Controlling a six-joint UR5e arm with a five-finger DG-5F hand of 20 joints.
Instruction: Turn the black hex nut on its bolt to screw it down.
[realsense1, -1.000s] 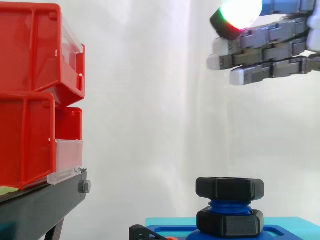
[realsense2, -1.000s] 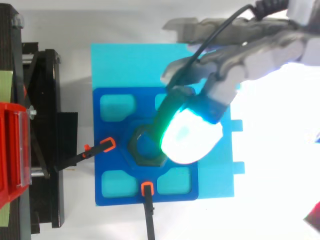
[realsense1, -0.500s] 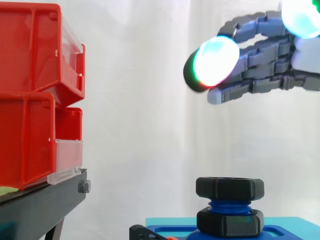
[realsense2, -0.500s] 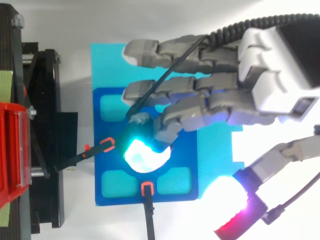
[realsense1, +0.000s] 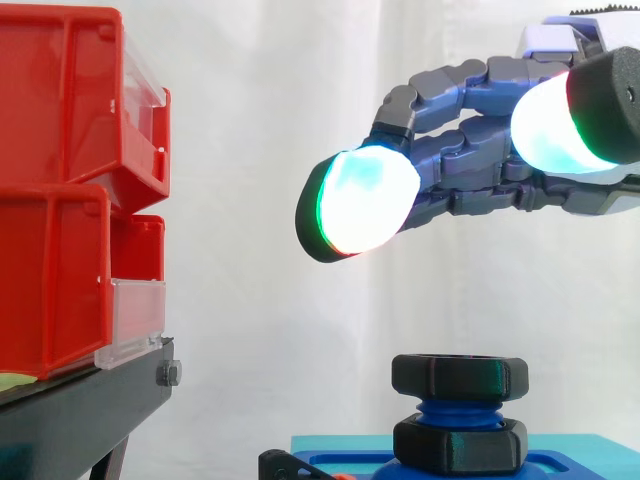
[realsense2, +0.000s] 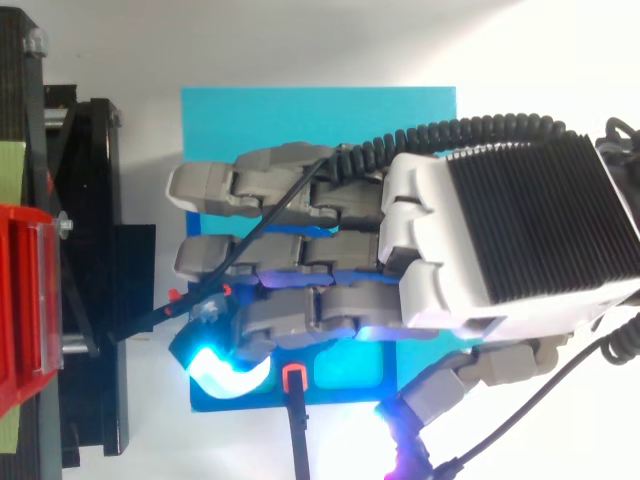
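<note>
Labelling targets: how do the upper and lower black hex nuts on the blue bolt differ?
Upper black hex nut tops the blue threaded bolt; lower black hex nut sits at its foot. Upper has bare thread beneath it; lower meets the blue base. Both black, hexagonal, level.

Surface (realsense2: 300, 40): white, flat, set before a white curtain.

Items resting on it:
1. Cyan base plate (realsense2: 320, 110), rectangular, lying flat near the middle; its top edge also shows low in the side view.
2. Blue fixture (realsense2: 340, 399), square with rounded corners, lying on the cyan base plate toward its left side, with pale rounded pockets sunk into it.
3. Two black clamp arms with orange tips, one (realsense2: 297, 440) reaching the blue fixture from its near edge, one (realsense2: 150, 315) from its left edge.
4. Black stand (realsense1: 80, 420), at the left of the surface, just beside the plate, carrying stacked red bins (realsense1: 60, 200) with clear fronts.
</note>
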